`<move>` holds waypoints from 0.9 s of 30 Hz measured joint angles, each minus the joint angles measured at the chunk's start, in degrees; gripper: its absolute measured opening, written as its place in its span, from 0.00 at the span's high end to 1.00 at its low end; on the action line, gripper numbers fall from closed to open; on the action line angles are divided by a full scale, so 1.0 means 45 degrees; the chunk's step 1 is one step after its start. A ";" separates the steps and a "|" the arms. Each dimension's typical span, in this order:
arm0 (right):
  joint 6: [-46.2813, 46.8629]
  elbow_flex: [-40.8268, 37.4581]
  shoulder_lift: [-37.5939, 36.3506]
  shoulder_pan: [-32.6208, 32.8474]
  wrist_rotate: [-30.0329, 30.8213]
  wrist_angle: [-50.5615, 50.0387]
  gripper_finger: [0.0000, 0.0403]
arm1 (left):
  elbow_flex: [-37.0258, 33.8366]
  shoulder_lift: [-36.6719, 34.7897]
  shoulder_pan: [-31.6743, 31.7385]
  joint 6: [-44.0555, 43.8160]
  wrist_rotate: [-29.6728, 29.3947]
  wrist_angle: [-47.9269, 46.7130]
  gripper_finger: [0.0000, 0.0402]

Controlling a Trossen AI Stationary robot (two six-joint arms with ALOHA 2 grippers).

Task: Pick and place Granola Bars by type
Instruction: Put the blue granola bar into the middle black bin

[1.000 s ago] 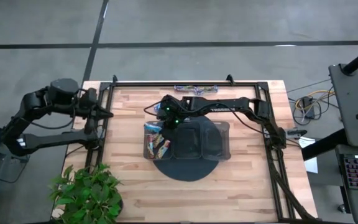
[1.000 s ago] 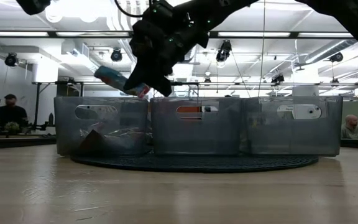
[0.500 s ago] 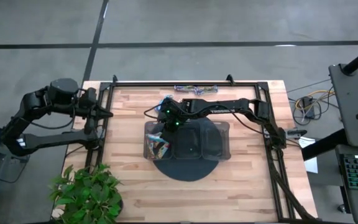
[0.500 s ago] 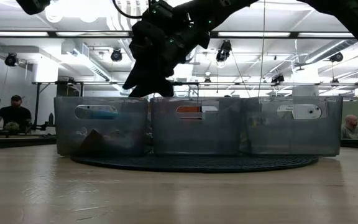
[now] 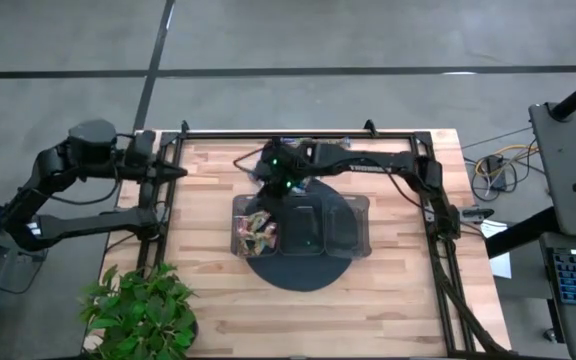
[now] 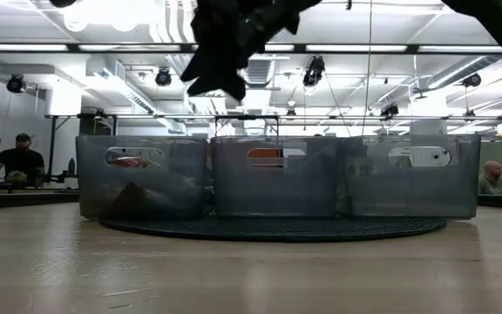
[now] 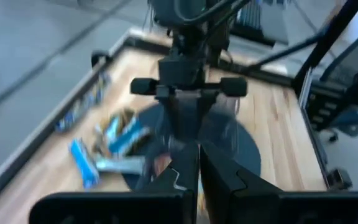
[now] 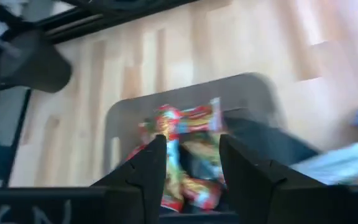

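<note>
While the right hand [image 5: 268, 178] hangs above the far edge of the dark three-compartment plastic tray [image 5: 353, 240], its two dark fingers [image 8: 145, 180] stand spread with nothing between them. Directly under it in the right wrist view, reddish-orange foil-wrapped granola bars [image 8: 185, 146] lie heaped in the tray's left compartment [image 5: 253, 232]; the middle and right compartments look nearly bare. Beyond the tray, light blue and dark blue foil bars [image 7: 107, 149] lie scattered on the wooden worktop [image 5: 218, 300] near its far rail. The left hand [image 7: 197, 171] waits off at the worktop's left side, fingers pressed together.

The loose bars lie close and overlapping, so a grasp there could pinch two at once or skid off the slick foil. A blue bar dropped from this height might bounce into the red heap.
</note>
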 joint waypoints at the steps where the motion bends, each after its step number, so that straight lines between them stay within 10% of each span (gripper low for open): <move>1: -0.0187 0.0332 -0.0045 -0.0085 0.0244 -0.0415 0.66 | 0.0000 0.0000 0.0000 0.0054 -0.0001 0.0286 1.00; 13: -0.1604 0.3202 -0.0117 -0.0748 0.1885 -0.3717 0.67 | 0.0000 0.0335 0.0005 0.0595 0.0012 0.2490 1.00; 27: -0.2640 0.3955 -0.1672 -0.1146 0.2303 -0.4219 0.97 | 0.0000 0.1918 0.0132 0.1474 -0.0640 0.4266 1.00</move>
